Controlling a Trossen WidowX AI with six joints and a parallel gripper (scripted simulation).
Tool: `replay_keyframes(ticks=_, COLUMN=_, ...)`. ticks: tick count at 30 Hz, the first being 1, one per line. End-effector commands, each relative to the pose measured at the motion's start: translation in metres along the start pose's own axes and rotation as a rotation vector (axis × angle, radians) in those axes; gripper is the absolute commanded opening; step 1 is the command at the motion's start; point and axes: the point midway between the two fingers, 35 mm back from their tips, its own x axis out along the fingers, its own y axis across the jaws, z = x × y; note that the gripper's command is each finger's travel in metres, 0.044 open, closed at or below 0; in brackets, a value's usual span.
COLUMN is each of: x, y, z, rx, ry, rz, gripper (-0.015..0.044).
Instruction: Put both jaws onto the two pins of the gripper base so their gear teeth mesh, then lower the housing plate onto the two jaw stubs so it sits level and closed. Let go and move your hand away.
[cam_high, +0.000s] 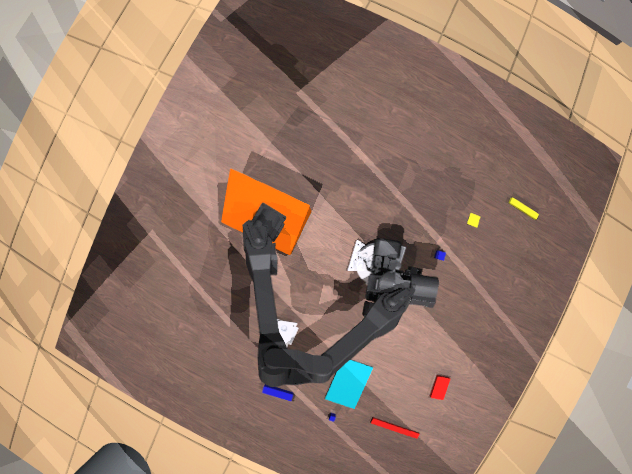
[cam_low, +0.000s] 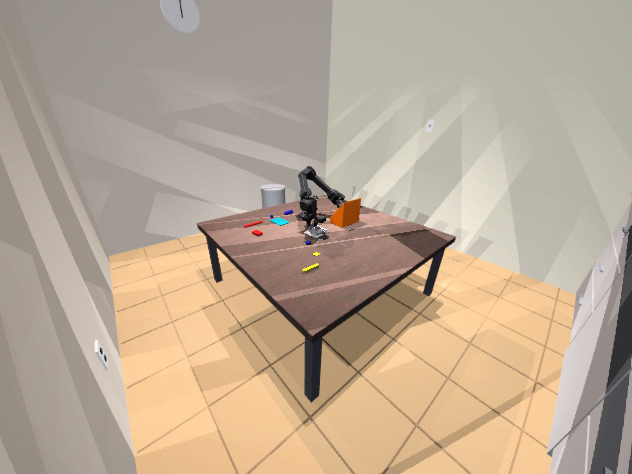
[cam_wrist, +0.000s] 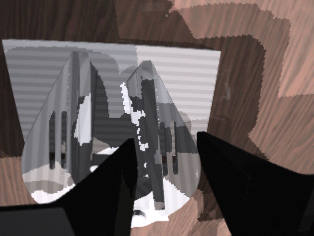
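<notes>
The white gripper base (cam_high: 353, 261) (cam_wrist: 202, 75) lies on the table under my arm. In the wrist view, one grey jaw (cam_wrist: 60, 107) is over the left part of the base. My gripper (cam_wrist: 166, 142) is shut on the other jaw (cam_wrist: 185, 145), with one black finger on each side of it, over the base's right part. The two jaws point the same way, side by side, with a gap between them. The pins and gear teeth are hidden or too unclear to tell whether they mesh. The white housing plate (cam_high: 290, 335) lies apart, partly under the arm in the top view.
An orange wedge block (cam_high: 242, 196) (cam_low: 348, 214) stands beside the arm. A cyan plate (cam_high: 350, 385) (cam_low: 279, 221), a red block (cam_high: 440, 387), a red bar (cam_high: 394, 427), a blue bar (cam_high: 278, 392), small blue cubes, a yellow block (cam_high: 473, 220) and a yellow bar (cam_high: 523, 208) lie around.
</notes>
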Motion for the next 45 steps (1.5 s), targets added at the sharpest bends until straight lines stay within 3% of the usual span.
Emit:
replay_keyframes(ticks=1, x=0.0016, y=0.0005, z=-0.0001, rx=-0.004, ry=-0.001, rz=0.000, gripper=0.0134)
replay_keyframes(ticks=45, x=0.0109, y=0.0004, z=-0.0002, rx=-0.009, ry=-0.001, rz=0.000, gripper=0.0134)
